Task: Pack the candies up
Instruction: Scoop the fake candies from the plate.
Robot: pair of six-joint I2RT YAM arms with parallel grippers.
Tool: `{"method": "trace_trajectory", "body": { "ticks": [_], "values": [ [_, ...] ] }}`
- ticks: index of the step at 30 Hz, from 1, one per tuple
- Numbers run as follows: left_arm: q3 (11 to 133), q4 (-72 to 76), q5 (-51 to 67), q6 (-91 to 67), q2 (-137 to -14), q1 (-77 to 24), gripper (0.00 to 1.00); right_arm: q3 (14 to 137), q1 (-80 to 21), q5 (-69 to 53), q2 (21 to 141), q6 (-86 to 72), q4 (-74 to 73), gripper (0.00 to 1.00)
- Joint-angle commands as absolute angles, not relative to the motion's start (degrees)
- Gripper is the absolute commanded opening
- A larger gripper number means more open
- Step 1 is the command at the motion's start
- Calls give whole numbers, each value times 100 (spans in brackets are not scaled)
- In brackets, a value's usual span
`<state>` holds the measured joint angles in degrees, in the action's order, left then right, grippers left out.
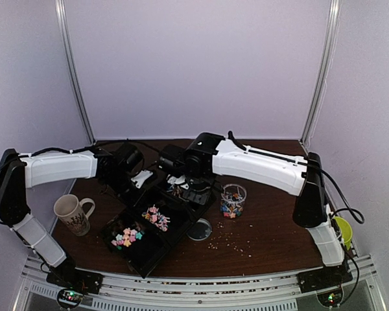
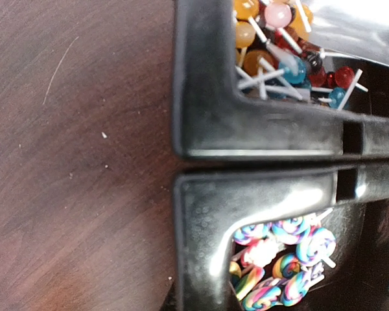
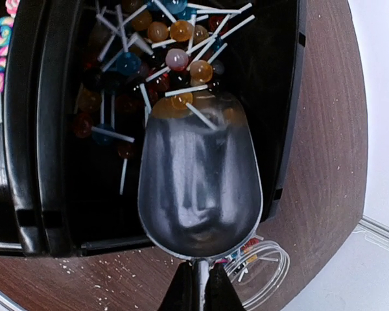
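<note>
The candies lie in a row of black bins [image 1: 149,256]. Star sweets [image 1: 126,237] fill the near bin, mixed sweets [image 1: 157,218] the middle one, and round lollipops [image 3: 175,39] the far one. My right gripper [image 3: 198,271] is shut on the handle of a metal scoop [image 3: 198,188]. The scoop's lip rests among the lollipops, with an orange one and a stick at its edge. My left gripper [image 1: 141,179] is at the bins' far left edge. Its wrist view shows swirl lollipops [image 2: 279,259] and round lollipops [image 2: 279,39], but its fingers are not clear.
A clear plastic cup [image 1: 233,201] with some candies stands right of the bins, also in the right wrist view [image 3: 262,265]. Its lid [image 1: 200,229] lies flat nearby. A patterned mug [image 1: 74,214] stands at the left. Pale crumbs [image 1: 230,243] are scattered in front.
</note>
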<state>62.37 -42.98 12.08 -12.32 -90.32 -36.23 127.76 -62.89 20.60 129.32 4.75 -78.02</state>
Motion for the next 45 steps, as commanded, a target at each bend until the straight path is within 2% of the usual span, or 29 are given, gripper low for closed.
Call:
{"method": "trace_trajectory", "body": {
  "ticks": [1,13,21,25,31,36,41,45],
  "values": [
    [6476,-3488,1994,-1099,-8435,-3726,0,12893,-6081,1396,13275,352,-7602,0],
    [6336,-3167,2158,-1099,-8049,-3727,0,12226,-5813,-10,13454,-320,-6305,0],
    [6239,-3038,1835,-1086,-7796,-3735,0,12090,-5794,-319,13506,-507,-6044,0],
    [6231,-3050,1694,-1077,-7735,-3736,0,11343,-5627,-1133,13130,-846,-5183,0],
    [6196,-3028,1386,-1086,-7600,-3736,0,10523,-5568,-769,12818,-1547,-4384,0],
    [6170,-2997,1212,-1098,-7538,-3736,0,10079,-5530,-1410,12698,-2041,-3878,0],
    [6095,-2948,880,-1132,-7430,-3736,0,9969,-5416,-1222,12570,-2296,-4090,0],
    [6030,-2865,680,-1190,-7281,-3736,0,9228,-5254,-1585,12309,-2957,-3559,0]
  ]
}}
